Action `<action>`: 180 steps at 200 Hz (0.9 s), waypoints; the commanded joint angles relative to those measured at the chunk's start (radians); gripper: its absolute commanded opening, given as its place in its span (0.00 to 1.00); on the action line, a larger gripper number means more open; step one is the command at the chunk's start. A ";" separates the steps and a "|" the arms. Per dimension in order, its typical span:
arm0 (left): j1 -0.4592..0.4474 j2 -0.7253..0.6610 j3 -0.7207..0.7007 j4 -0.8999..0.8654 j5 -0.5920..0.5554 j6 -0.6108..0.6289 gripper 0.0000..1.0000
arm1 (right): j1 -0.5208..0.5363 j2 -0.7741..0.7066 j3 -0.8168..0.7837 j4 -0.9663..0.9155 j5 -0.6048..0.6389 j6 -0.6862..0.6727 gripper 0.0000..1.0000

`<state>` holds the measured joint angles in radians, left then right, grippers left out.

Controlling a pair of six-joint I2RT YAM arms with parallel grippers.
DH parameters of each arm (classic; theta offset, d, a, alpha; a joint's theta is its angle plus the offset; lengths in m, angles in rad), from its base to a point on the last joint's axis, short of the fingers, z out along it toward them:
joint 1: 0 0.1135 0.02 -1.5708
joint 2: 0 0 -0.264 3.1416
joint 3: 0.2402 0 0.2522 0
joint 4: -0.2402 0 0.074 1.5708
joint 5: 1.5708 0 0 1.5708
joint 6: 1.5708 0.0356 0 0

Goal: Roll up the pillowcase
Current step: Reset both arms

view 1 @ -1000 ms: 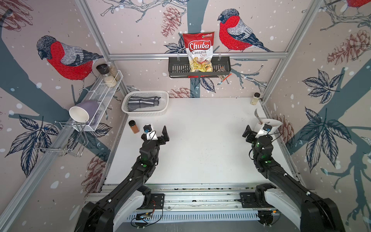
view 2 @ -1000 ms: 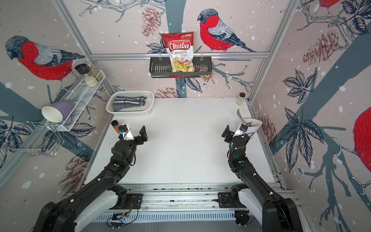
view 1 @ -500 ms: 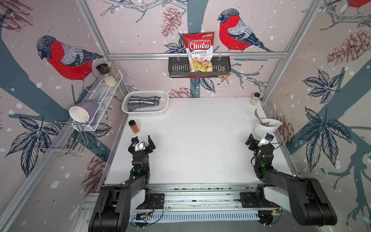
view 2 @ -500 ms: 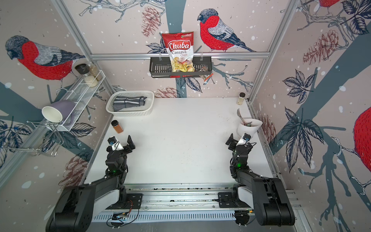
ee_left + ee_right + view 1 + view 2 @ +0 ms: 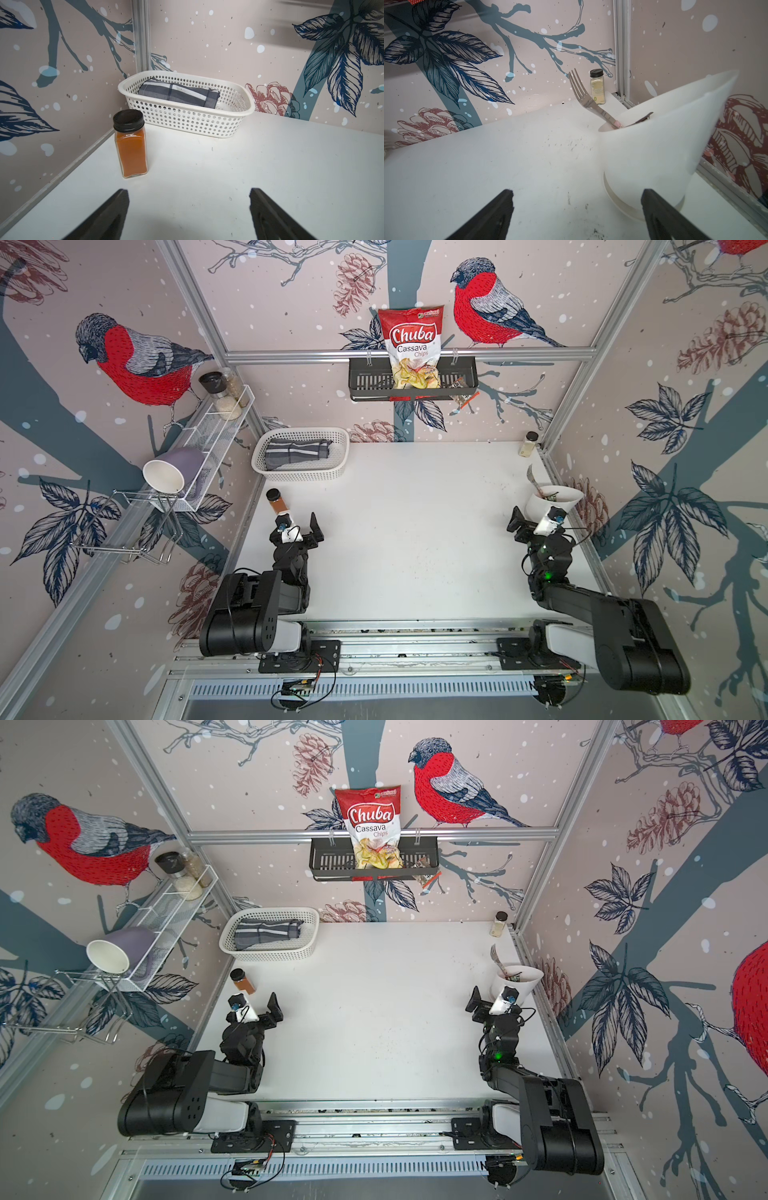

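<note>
The pillowcase (image 5: 297, 452) (image 5: 266, 932), grey cloth with white and navy stripes, lies bundled in a white perforated basket (image 5: 300, 476) at the table's back left corner. In the left wrist view the pillowcase (image 5: 178, 94) lies in the basket (image 5: 187, 122) ahead of the jaws. My left gripper (image 5: 297, 524) (image 5: 253, 1006) (image 5: 188, 194) is open and empty over bare table near the left edge, well short of the basket. On the right side, my right gripper (image 5: 536, 516) (image 5: 492, 998) (image 5: 578, 194) is open and empty, far from the cloth.
An orange spice jar (image 5: 275, 499) (image 5: 131, 145) stands just beyond the left gripper. A white cup (image 5: 538, 506) (image 5: 654, 155) holding a fork (image 5: 583, 95) sits against the right gripper. A pale spice jar (image 5: 528, 443) stands back right. Wall shelves hold a mug (image 5: 166, 472) and a chips bag (image 5: 411, 344).
Both arms have drawn back toward the front rail and folded up. Both grippers stayed open and empty. The pillowcase has not moved.
</note>
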<state>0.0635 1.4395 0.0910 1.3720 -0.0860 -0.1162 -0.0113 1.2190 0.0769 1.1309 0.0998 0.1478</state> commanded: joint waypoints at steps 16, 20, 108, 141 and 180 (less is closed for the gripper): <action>-0.013 0.020 -0.003 0.067 0.017 0.020 0.94 | 0.011 0.158 -0.015 0.292 -0.012 -0.077 1.00; -0.017 0.025 -0.006 0.073 -0.001 0.017 0.94 | 0.014 0.181 -0.010 0.301 -0.020 -0.085 1.00; -0.021 0.057 0.026 0.046 -0.064 0.000 0.97 | 0.094 0.256 0.047 0.245 0.045 -0.163 1.00; -0.023 0.072 0.136 -0.137 0.032 0.040 0.97 | -0.009 0.278 0.148 0.083 -0.059 -0.068 1.00; -0.038 0.075 0.145 -0.147 0.019 0.053 0.97 | 0.016 0.283 0.149 0.088 -0.006 -0.082 1.00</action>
<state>0.0284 1.5131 0.2287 1.2610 -0.0788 -0.0795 0.0021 1.4998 0.2218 1.2331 0.0822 0.0540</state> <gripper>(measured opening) 0.973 0.999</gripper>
